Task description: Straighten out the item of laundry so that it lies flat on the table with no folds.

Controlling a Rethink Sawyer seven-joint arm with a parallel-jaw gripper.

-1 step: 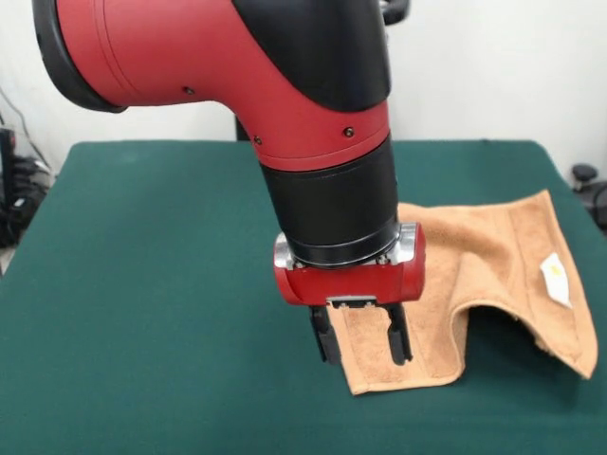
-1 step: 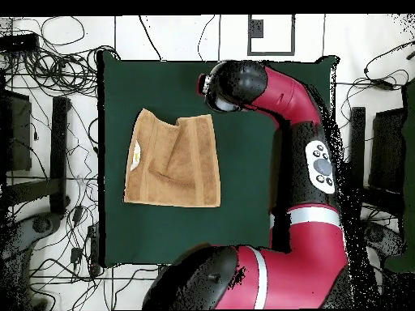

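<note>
One fold still creases the towel [image 1: 474,265], which lies toward the table's [image 1: 142,284] side edge. The gripper [image 1: 360,358] hovers open over a towel corner (nothing held); pinch low, then pull outward.

nubby terry towel [image 1: 493,256] on matt felt table [image 1: 152,284]; glossy plastic pincer [image 1: 361,343].

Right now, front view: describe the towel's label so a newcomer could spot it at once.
Start at the dark green table; the only cloth on it is the orange-tan towel, rumpled with a raised fold. Follow the towel away from the gripper to its far flap: the label is the small white tag there, the only white patch on the cloth.
</note>
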